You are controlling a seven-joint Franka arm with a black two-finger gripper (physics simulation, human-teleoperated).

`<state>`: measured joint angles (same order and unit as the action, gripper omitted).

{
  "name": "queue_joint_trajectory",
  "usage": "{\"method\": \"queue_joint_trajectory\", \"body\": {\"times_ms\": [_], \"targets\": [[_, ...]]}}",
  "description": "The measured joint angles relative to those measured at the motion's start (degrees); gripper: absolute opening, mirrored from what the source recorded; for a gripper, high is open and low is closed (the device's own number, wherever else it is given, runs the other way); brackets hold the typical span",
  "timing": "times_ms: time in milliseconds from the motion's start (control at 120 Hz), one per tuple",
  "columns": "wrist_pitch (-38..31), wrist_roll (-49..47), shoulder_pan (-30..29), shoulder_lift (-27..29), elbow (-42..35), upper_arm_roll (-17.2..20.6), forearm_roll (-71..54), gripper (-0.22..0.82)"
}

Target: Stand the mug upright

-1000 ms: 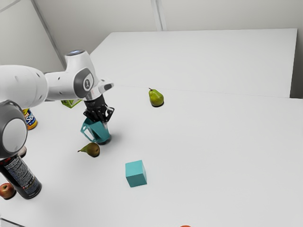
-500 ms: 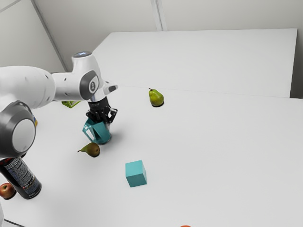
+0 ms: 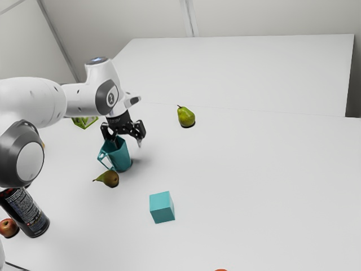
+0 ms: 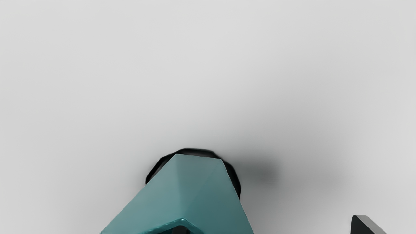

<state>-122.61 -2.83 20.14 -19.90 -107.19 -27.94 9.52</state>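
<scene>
Red skin marks an apple [image 3: 8, 227], cut by the exterior view's left edge; beside it a black can [image 3: 27, 213] has its top hidden behind the arm [image 3: 34, 101]. A yellow sliver [image 3: 43, 145] is too covered to name, and the green object [image 3: 84, 122] is partly covered too. The teal mug [image 3: 121, 155] rests on the table [image 3: 254, 186] on its dark base, near a brown pear [image 3: 110, 179]; I cannot tell whether it leans slightly. Its handle faces the exterior view's left. The gripper [image 3: 128, 144] has its fingers spread, one dipping into the mug, its tip hidden, the other outside; half a second ago they were closer together. Rightward come a teal cube [image 3: 162, 207], a green pear [image 3: 185, 117] and an orange-red thing [image 3: 221, 270], mostly cut off.
</scene>
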Motion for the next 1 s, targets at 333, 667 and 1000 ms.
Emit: {"method": "queue_joint_trajectory", "body": {"times_ms": [333, 667, 1000], "targets": [[0.43, 0.91, 0.00, 0.03, 1.66, 0.00, 0.46, 0.59], [1.94, 2.00, -0.18, 1.71, 3.58, 0.00, -0.28, 0.60], [8.47, 6.47, -0.95, 8.67, 5.95, 0.00, -5.41, 0.60]]}}
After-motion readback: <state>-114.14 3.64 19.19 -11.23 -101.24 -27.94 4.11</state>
